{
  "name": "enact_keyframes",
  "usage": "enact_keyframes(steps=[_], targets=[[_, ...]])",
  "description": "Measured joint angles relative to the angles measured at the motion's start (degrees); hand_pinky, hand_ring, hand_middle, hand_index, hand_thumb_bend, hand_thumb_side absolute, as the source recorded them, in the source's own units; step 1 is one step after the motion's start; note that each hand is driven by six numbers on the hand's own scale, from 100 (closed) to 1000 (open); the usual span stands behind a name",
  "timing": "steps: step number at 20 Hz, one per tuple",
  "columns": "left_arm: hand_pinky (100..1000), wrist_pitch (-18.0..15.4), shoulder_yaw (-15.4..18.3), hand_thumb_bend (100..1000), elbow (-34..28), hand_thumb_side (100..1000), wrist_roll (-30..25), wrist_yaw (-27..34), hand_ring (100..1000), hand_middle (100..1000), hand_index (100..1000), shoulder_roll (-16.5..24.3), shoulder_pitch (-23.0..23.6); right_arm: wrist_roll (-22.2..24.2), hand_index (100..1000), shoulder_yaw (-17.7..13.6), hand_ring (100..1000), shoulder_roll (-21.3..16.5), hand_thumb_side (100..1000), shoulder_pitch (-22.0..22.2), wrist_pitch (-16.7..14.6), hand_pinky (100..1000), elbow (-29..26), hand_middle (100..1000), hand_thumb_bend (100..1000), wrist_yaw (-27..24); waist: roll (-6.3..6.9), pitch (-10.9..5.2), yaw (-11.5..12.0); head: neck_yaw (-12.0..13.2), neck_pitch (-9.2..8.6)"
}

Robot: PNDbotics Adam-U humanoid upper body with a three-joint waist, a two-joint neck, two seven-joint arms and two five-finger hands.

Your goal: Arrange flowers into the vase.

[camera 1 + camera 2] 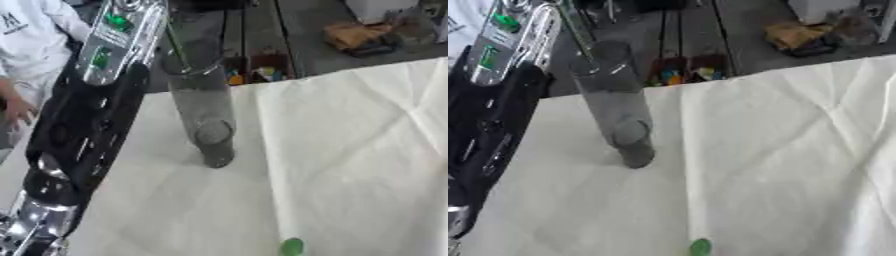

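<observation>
Table: I see a white cloth (350, 165) over it, creased, filling most of my view.
Floor: grey beyond the far table edge (306, 30), with dark lines running away from me.
Clutter: a yellowish-brown heap (802, 36) sits on the floor far right; small coloured items (682, 74) sit just past the table edge.

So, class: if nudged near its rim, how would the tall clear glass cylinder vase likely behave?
The tall clear glass cylinder vase would probably tip: it is tall on a narrow base. Being clear glass, it looks fragile and slippery. The creased white tablecloth may let it slide.
</observation>
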Motion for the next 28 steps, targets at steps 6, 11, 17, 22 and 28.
enact_keyframes(steps=[6, 11, 17, 22, 28], targets=[[100, 0.5, -0.1, 541, -0.2, 444, -0.5, -0.3, 388, 311, 100, 0.0, 0.4, 0.0, 827, 0.0, 782, 0.0, 1000, 0.0, 0.0, 667, 0.0, 573, 100, 0.0, 0.00, -0.02, 0.0, -0.1, -0.02], [169, 0.8, -0.6, 571, -0.4, 502, -0.8, -0.3, 487, 446, 100, 0.0, 0.5, -0.1, 827, -0.2, 782, 0.0, 1000, 0.0, 0.2, 666, 0.0, 573, 100, -0.1, 0.00, -0.12, 0.0, -0.3, -0.03], [236, 1.0, -1.5, 609, -1.3, 651, -1.0, -0.2, 496, 443, 100, 0.0, 1.0, -0.3, 828, -0.3, 782, 0.0, 1000, 0.0, 0.3, 666, 0.0, 572, 100, -0.1, 0.00, -0.13, 0.0, -0.3, -0.45], [255, 0.8, -2.3, 518, -2.1, 680, -0.8, 0.2, 503, 448, 100, 0.0, 1.4, -0.3, 828, -0.3, 782, 0.1, 1000, 0.0, 0.3, 666, 0.0, 572, 100, -0.1, 0.00, -0.13, 0.0, -0.4, -0.49], [336, 0.7, -2.5, 442, -2.3, 650, -0.7, 0.6, 586, 558, 114, 0.0, 1.5, -0.4, 827, -0.3, 782, 0.1, 1000, 0.0, 0.4, 665, 0.0, 571, 100, -0.1, 0.00, -0.13, 0.0, -0.5, -0.49]])
